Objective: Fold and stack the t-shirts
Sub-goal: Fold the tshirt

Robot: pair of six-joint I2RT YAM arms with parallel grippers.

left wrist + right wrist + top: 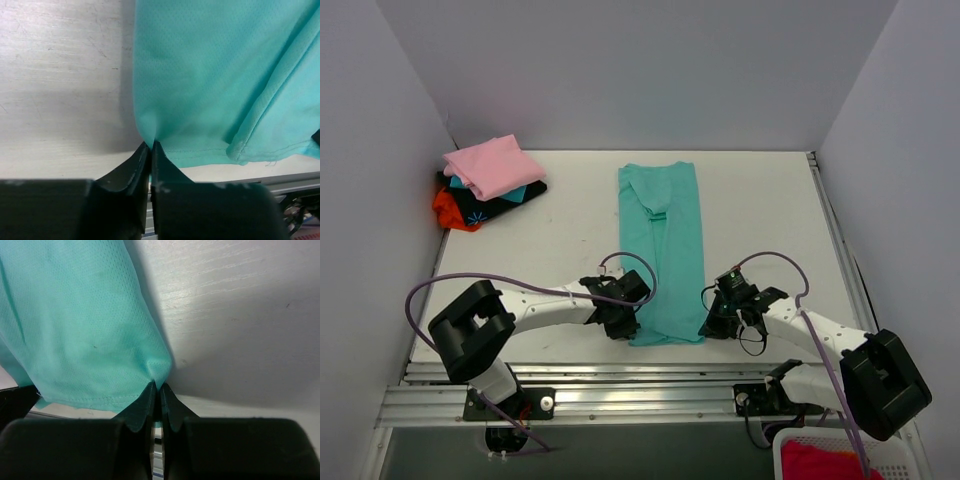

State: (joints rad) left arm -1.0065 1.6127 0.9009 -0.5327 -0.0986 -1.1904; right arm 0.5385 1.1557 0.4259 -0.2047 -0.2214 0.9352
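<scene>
We find the teal shirt [662, 250] lying flat in the middle of the table [760, 200], already folded into a long narrow strip running from the far side toward the arms, with its hem close to the near edge. The left gripper [151, 150] is pinched tight on the near-left corner of the hem, and the right gripper [157, 390] is pinched tight on the near-right corner; no gap shows between either pair of fingers. We judge the step in hand to be carrying the hem toward the collar. Each pinch takes only a small bite of cloth at the very corner, so a quick lift could pull a corner free. Unequal travel of the two arms would skew the fold. In the left wrist view, a loose inner layer sits beside the pinch, and we cannot tell whether it is caught; if not, it may drop open on lifting. We count five shirts on the table: the teal one, plus a pile in the far-left corner with a pink shirt [492, 165] on top, a blue and then a black shirt [510, 196] under it and an orange-red shirt [450, 208] lowest. We also count two arms and one white basket [790, 445] holding red cloth.
</scene>
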